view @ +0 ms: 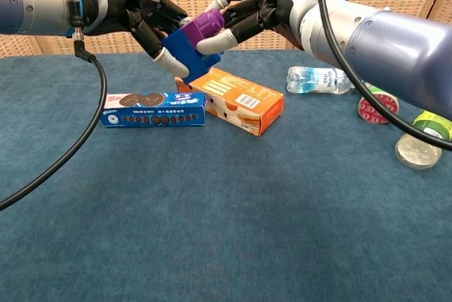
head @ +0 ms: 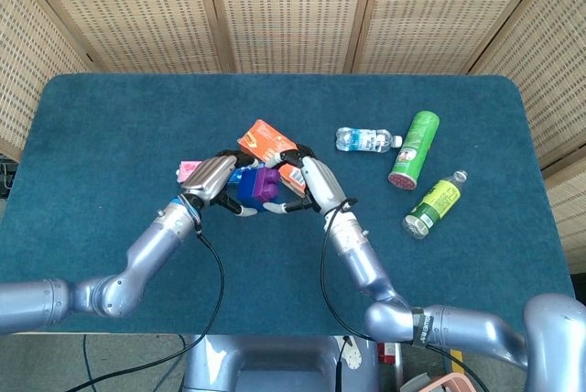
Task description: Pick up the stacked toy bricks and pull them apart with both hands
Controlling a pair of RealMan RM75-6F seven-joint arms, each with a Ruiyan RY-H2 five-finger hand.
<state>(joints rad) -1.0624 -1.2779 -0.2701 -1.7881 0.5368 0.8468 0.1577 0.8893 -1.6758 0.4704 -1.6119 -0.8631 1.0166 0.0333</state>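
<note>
From my head view, both my hands meet over the middle of the blue counter [head: 110, 126]. My left hand [head: 212, 178] has its fingers curled around the blue brick [head: 245, 192], and my right hand [head: 311, 183] is closed around the purple brick [head: 267, 183]. The two bricks are joined, blue to the left and purple to the right, held between my hands above the counter. Behind them lies an orange carton [head: 267, 140], and part of a blue cookie box [head: 190, 170] shows at my left hand. Further right lie a clear water bottle [head: 366, 140], a green can [head: 415, 147] and a green-labelled bottle [head: 433, 202], well apart from the bricks.

From my chest view, my left hand [view: 138, 14] grips the blue brick [view: 185, 55] from the left, a pale fingertip [view: 168, 63] under its lower edge. My right hand [view: 265, 7] clasps the purple brick [view: 200, 29] from the right, fingers wrapped over and under it. The stack is tilted, clear of the counter [view: 212, 231], above the far left end of the orange carton [view: 236, 101]. The cookie box [view: 152, 109] lies flat just beside the carton's left end. The water bottle [view: 321, 80] lies to the right.
</note>
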